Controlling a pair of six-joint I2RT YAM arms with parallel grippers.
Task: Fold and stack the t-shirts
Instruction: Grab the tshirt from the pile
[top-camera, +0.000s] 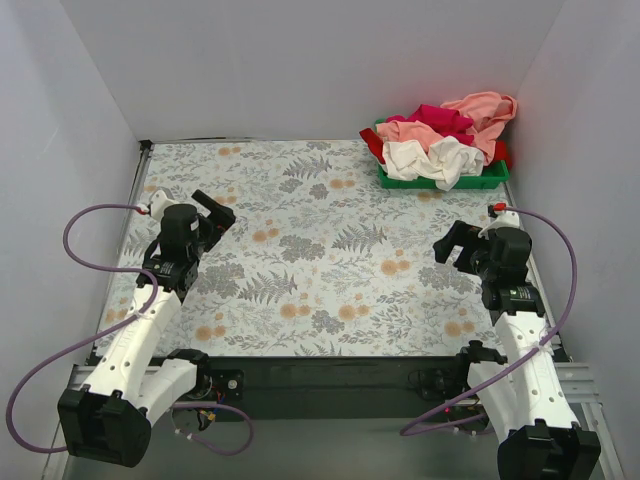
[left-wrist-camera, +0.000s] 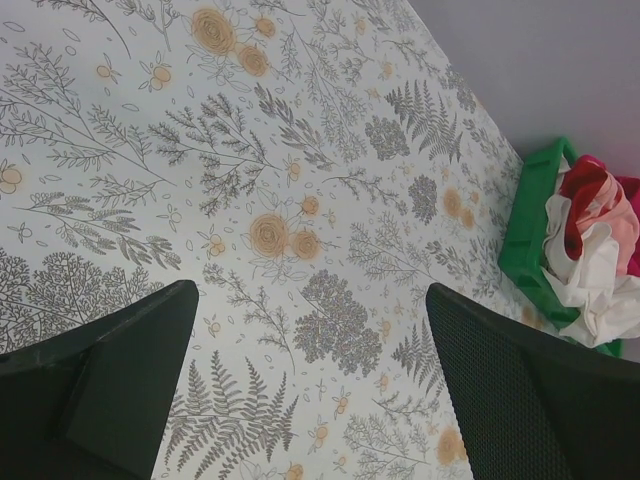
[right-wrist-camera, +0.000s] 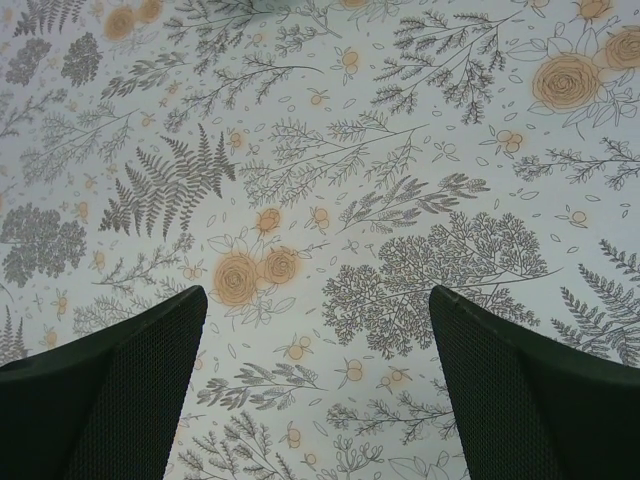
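From the top camera I see the t-shirts (top-camera: 445, 140) heaped, crumpled, in the green tray (top-camera: 480, 183) at the floral table's (top-camera: 330, 250) far right corner, well apart from both arms. On the left wrist camera, the left gripper (left-wrist-camera: 310, 395) hangs over the table, jaws wide (tray at the frame's right edge). On the right wrist camera, the right gripper (right-wrist-camera: 318, 395) gapes too, holding nothing.

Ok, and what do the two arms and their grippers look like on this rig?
Both arms match: white link shells with black joints and bases. The left arm and right arm each carry a looping purple cable ending in a small white plug with a red tip. The left gripper and right gripper are black; their broad fingers have fine mesh-textured faces.
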